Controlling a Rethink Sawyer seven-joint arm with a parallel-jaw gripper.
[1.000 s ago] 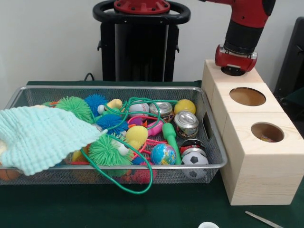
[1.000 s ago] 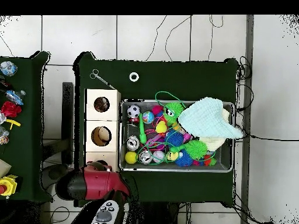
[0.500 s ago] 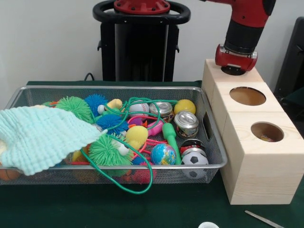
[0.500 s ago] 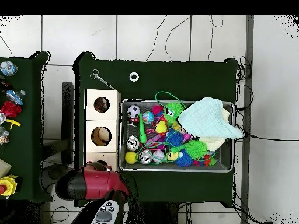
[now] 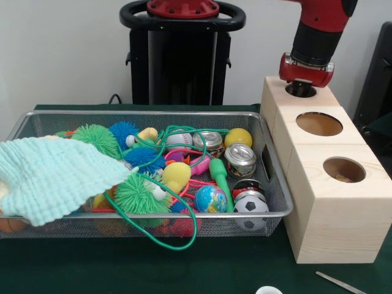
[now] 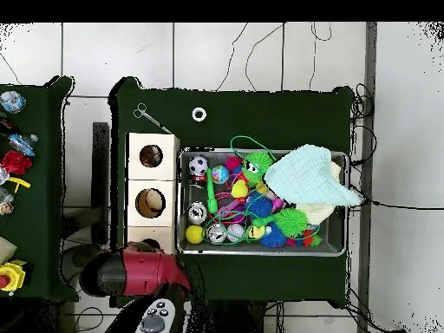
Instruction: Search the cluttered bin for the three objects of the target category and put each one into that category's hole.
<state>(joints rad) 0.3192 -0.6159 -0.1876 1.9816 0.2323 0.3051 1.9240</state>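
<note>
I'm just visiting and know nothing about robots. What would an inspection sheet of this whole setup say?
Surface: table under dark green cloth.
Job's things: wire basket crammed with toys; three wooden boxes beside it, mid-sized hole in the nearest one.
Clutter: pale green cloth draped over one basket end; spiky balls, soccer ball, globe ball, tins, green cord.
Gripper: red arm end over the farthest box; its state is hidden.
Cables: thin wires on the floor.
Surroundings: scissors, tape roll, side table with toys.
</note>
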